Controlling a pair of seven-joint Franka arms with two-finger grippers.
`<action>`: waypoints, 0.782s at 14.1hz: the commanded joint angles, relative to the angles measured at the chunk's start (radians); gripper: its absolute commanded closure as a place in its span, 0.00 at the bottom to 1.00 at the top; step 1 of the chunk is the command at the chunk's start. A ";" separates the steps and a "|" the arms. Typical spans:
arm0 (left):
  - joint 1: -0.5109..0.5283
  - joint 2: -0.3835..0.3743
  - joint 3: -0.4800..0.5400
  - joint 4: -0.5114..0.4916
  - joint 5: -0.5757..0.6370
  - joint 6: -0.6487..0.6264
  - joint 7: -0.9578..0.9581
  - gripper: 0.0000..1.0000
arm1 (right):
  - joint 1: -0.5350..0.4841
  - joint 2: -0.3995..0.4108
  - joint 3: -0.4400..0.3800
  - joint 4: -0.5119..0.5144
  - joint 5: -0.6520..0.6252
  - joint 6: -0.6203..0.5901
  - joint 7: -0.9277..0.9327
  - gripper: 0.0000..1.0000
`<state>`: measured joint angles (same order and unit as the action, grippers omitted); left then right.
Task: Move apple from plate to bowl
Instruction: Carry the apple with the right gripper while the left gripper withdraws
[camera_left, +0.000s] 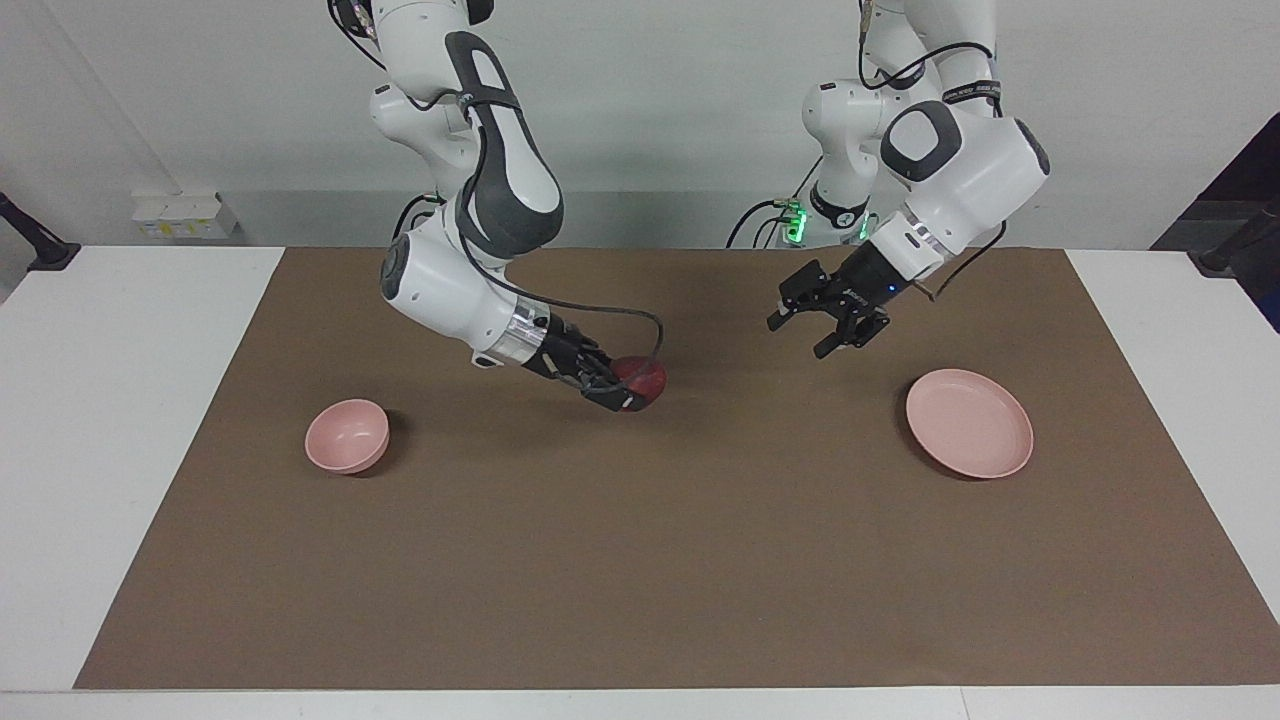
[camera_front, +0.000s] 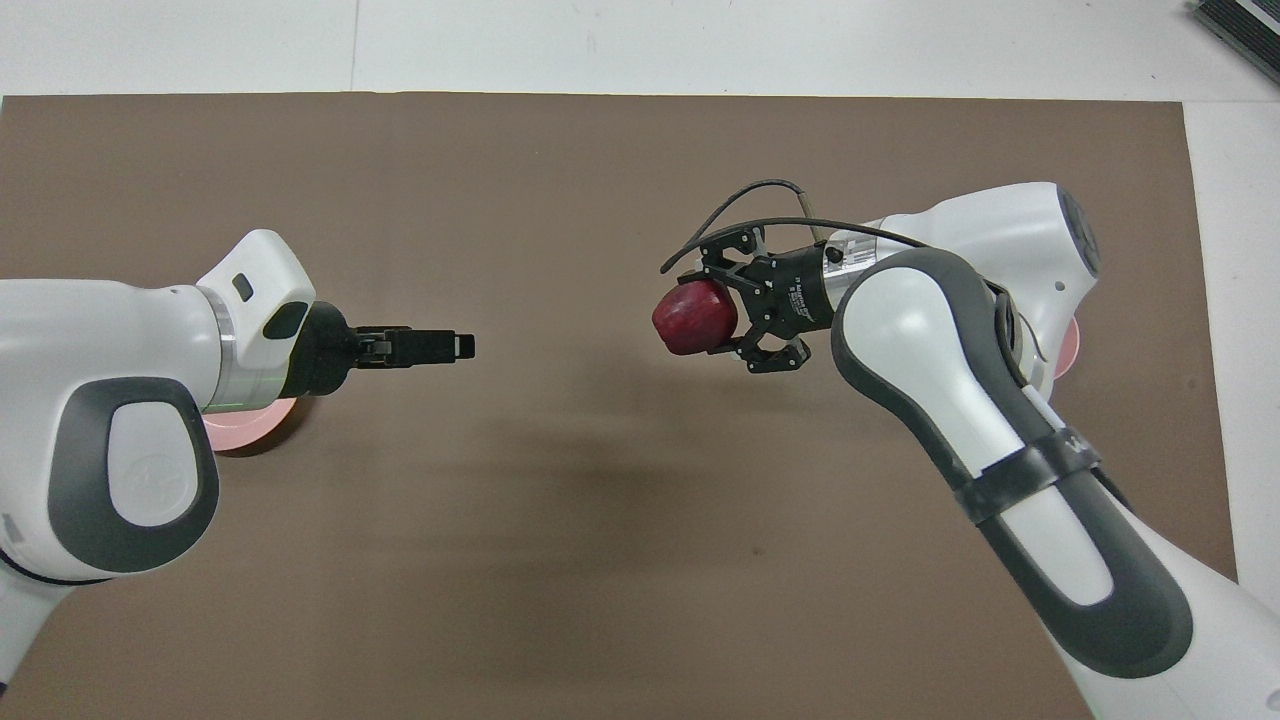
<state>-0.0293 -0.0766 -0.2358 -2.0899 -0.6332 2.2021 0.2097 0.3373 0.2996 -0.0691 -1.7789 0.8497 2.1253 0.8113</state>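
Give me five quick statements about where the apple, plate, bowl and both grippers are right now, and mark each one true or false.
1. The right gripper holds the apple. True.
2. The apple lies on the plate. False: it is held up in the air over the brown mat, and the plate has nothing on it.
3. The left gripper is open and holds nothing. True.
4. The bowl already has the apple in it. False: the bowl is empty.
5. The bowl and plate sit side by side, touching. False: the bowl is toward the right arm's end of the table, the plate toward the left arm's.
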 joint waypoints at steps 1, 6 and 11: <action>0.008 -0.009 0.047 0.004 0.209 -0.067 -0.007 0.00 | -0.047 -0.004 0.005 0.019 -0.156 0.004 -0.108 1.00; -0.004 0.034 0.163 0.140 0.532 -0.125 0.003 0.00 | -0.127 0.007 0.005 0.035 -0.369 0.008 -0.349 1.00; -0.011 0.038 0.234 0.362 0.581 -0.365 0.031 0.00 | -0.170 0.046 0.005 0.078 -0.578 0.113 -0.474 1.00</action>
<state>-0.0298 -0.0618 -0.0252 -1.8478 -0.0954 1.9507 0.2303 0.1825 0.3199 -0.0746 -1.7370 0.3495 2.1983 0.3876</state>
